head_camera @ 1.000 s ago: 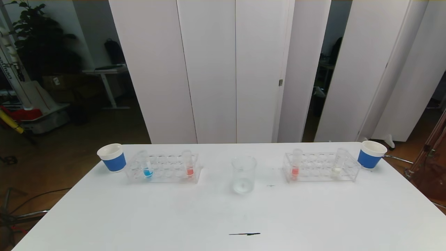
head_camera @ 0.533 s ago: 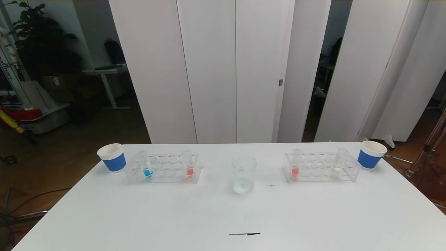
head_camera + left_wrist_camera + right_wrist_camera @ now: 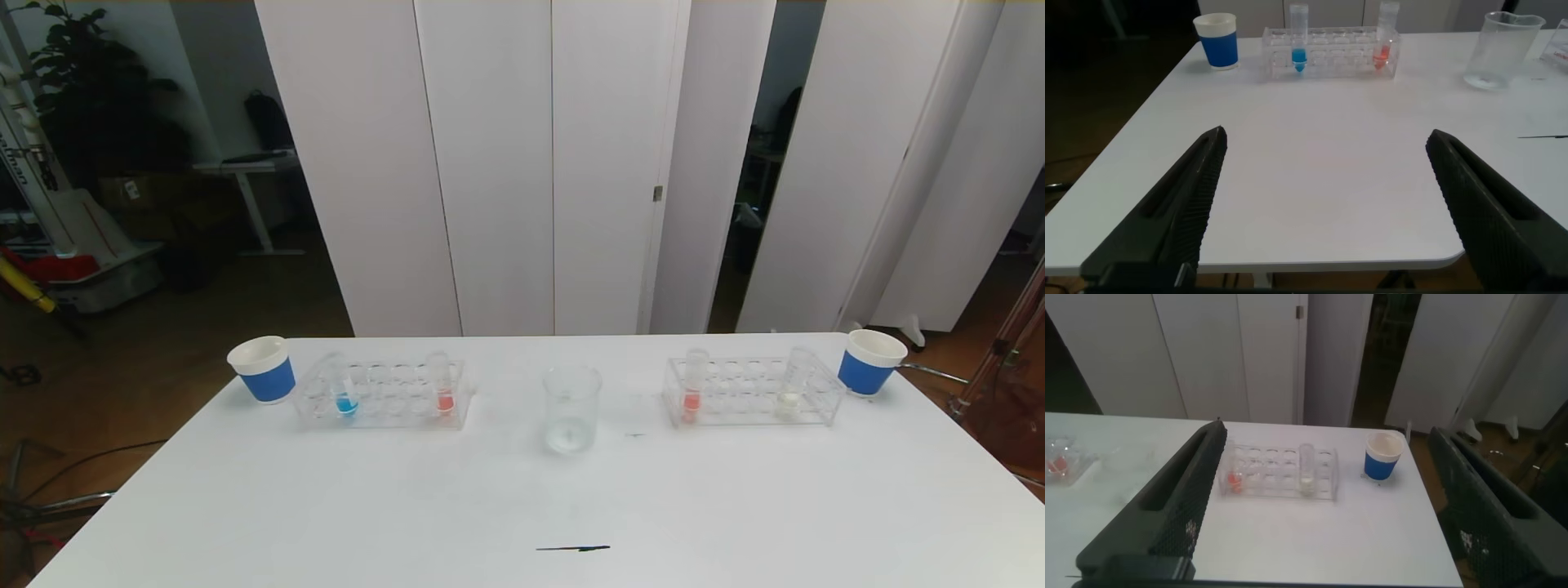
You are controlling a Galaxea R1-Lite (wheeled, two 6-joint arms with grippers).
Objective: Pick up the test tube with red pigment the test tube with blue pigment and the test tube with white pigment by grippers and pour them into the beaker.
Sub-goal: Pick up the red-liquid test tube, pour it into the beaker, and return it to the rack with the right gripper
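A: From my remote station, the head camera shows a white tabletop (image 3: 522,498) with a clear beaker (image 3: 571,408) standing upright at its centre, far half. What flanks it?

B: Two clear racks. The left rack (image 3: 384,396) carries the test tube with blue pigment (image 3: 341,389) near its outer end and a test tube with red pigment (image 3: 442,384) at its inner end, both upright. The right rack (image 3: 753,392) carries a second red tube (image 3: 694,384) at its inner end and the test tube with white pigment (image 3: 793,384) near its outer end.

A: And beyond the racks?

B: A blue-banded white cup (image 3: 263,369) sits just beside the left rack's outer end; a matching cup (image 3: 870,361) sits just beside the right rack's outer end. A short dark mark (image 3: 573,548) lies on the tabletop nearer me.

A: My pincers?

B: Neither appears in the head camera. The left pincer (image 3: 1327,212) hangs at the near edge of the tabletop, fingers spread wide, nothing between them, well apart from the left rack. The right pincer (image 3: 1327,506) hovers above the tabletop on my side of the right rack, fingers likewise spread and holding nothing.
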